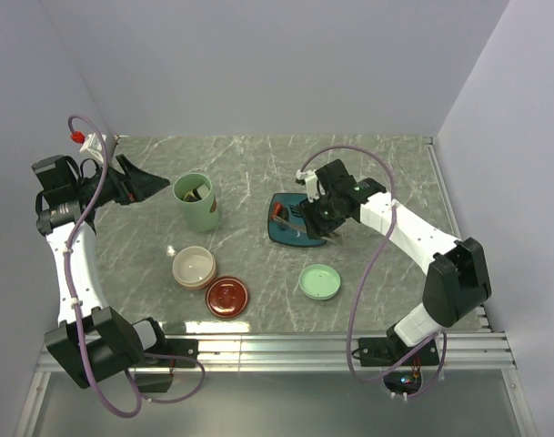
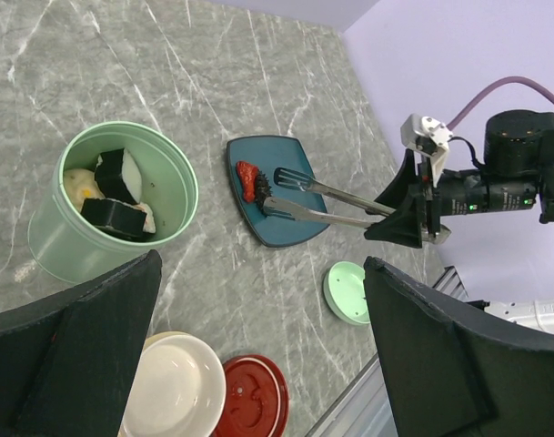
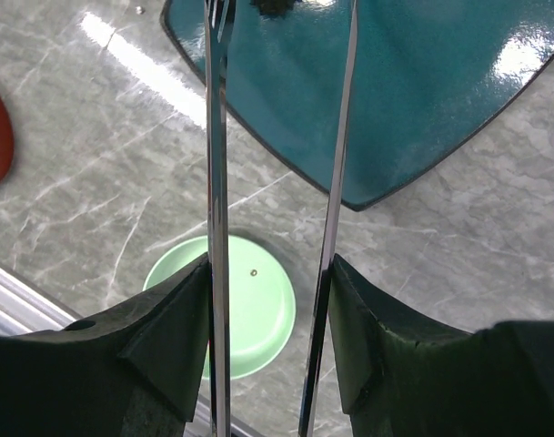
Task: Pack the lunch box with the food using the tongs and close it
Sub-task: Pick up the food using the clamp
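Dark-red lid (image 1: 227,296), mint lid (image 1: 319,281), cream bowl (image 1: 194,267): lying nearest on the surface (image 1: 258,173). Right end effector (image 3: 269,273): half-closed, gripping tongs (image 2: 317,198), tips nearing red-and-dark piece (image 2: 250,180) on plate (image 1: 284,232). Mint pot (image 2: 54,246): holding sushi (image 2: 120,175). Left end effector (image 1: 145,182): gaping wide, empty.

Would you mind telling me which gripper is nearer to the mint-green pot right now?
Left. The left gripper is open just beside the mint-green pot; the right gripper is farther off, over the teal plate, holding the tongs.
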### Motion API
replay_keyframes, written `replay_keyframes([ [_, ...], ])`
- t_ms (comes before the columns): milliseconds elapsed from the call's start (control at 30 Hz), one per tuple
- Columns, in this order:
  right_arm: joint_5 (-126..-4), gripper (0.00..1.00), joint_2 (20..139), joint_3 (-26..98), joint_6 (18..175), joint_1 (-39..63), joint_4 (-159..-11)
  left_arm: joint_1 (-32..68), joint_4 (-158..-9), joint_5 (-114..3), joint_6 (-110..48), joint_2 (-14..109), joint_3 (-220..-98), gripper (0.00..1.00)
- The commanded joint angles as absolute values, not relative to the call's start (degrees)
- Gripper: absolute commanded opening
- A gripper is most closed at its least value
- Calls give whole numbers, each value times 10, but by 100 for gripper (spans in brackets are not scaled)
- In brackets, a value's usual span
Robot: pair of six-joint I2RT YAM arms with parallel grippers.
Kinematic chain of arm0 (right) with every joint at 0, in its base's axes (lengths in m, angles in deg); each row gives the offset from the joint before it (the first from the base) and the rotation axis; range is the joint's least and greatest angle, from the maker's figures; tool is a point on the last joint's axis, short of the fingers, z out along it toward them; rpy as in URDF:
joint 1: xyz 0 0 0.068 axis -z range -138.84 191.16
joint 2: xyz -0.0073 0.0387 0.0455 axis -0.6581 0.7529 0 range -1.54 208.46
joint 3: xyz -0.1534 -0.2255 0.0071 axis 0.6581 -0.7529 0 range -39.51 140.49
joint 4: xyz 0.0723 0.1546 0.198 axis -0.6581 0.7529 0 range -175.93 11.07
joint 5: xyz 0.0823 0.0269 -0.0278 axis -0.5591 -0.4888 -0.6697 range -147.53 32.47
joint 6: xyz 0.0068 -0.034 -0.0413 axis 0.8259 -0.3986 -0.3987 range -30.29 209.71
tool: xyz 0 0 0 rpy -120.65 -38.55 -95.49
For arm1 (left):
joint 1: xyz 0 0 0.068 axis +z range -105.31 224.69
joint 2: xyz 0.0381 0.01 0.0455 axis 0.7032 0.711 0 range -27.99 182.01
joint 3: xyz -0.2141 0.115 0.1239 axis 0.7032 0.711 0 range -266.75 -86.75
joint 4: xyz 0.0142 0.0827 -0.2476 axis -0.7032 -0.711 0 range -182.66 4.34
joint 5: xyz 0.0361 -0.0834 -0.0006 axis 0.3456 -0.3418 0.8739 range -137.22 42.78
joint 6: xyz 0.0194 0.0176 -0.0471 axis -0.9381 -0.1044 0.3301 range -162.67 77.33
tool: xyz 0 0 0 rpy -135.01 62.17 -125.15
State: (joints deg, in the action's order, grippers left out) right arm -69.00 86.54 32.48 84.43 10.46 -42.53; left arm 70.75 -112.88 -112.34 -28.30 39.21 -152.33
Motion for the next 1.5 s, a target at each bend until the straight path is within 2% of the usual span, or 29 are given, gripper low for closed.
replay_keyframes([
  [0, -673, 57, 873, 332, 858, 106, -460, 710, -1113, -1134, -290, 373, -1521, 99],
  [133, -654, 56, 885, 326, 858, 107, -465, 710, -1114, -1135, -290, 376, -1522, 100],
  [267, -641, 49, 871, 317, 851, 109, -461, 710, -1114, -1136, -290, 378, -1526, 99],
  [433, -625, 45, 843, 306, 834, 124, -451, 710, -1104, -1138, -283, 384, -1524, 99],
  [667, -635, 46, 856, 312, 823, 128, -445, 710, -1090, -1141, -271, 385, -1522, 99],
  [967, -675, 54, 879, 340, 815, 127, -435, 711, -1106, -1138, -285, 386, -1532, 99],
  [1200, -680, 53, 893, 344, 816, 127, -440, 710, -1098, -1138, -280, 387, -1524, 99],
  [1467, -678, 46, 922, 359, 822, 134, -427, 711, -1114, -1132, -294, 388, -1532, 99],
])
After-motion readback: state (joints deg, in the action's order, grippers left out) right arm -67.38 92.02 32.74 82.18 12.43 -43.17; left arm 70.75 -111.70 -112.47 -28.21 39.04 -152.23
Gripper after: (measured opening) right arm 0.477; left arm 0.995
